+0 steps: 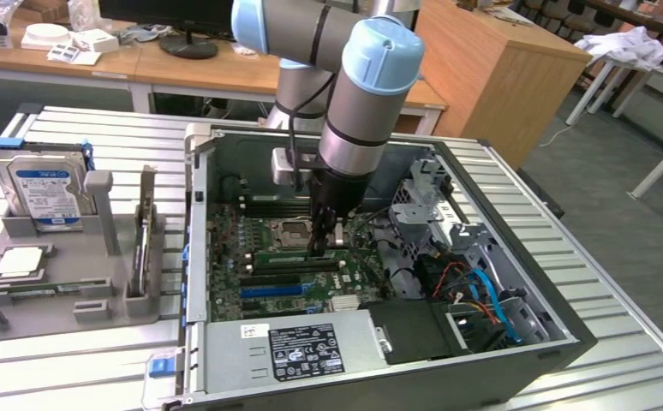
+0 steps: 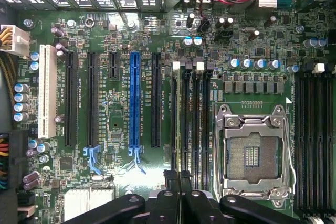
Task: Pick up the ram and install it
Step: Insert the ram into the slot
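On the surface [image 1: 68,368], toward the exterior view's left, a grey holder [image 1: 68,301] carries a hard drive [image 1: 48,193] with a blue-and-white label whose print I can't read. Just beside it, what looks like an expansion card stands on edge in the holder, well apart from the jaws. Further right, the arm [image 1: 361,111] reaches into the open computer case [image 1: 515,364]. Its jaws are clenched together over the black memory slots [image 2: 191,114] beside the bare processor socket [image 2: 252,153], with the ram between them. The power supply's black label [image 1: 307,351] is too small to read.
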Tool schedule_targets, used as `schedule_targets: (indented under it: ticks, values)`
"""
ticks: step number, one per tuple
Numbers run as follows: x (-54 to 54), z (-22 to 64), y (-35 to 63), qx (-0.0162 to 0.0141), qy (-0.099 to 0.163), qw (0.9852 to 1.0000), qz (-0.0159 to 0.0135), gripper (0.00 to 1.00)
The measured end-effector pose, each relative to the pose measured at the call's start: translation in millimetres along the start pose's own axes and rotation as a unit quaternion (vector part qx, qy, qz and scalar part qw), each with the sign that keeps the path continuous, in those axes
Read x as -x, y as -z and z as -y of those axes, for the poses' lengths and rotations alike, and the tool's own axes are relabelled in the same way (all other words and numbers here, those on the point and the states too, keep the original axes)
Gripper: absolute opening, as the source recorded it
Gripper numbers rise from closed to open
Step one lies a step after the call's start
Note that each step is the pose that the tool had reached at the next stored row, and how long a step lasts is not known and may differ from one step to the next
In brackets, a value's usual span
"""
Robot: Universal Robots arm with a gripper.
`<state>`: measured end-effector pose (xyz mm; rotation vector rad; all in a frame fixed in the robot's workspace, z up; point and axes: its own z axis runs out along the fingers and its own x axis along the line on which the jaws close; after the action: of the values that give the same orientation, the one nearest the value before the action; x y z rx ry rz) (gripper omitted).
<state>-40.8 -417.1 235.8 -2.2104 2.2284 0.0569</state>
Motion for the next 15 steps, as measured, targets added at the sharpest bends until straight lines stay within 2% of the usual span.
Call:
schedule_targets:
  ticks: [9, 13, 15]
  values:
    - [-0.1, 0.0, -1.2, 0.0001, 0.000, 1.0000, -0.0002, 0.12]
    - [-0.1, 0.5, -1.2, 0.0040, 0.000, 1.0000, -0.0002, 0.12]
    - [-0.1, 0.4, -1.1, 0.0047, 0.000, 1.0000, -0.0003, 0.12]
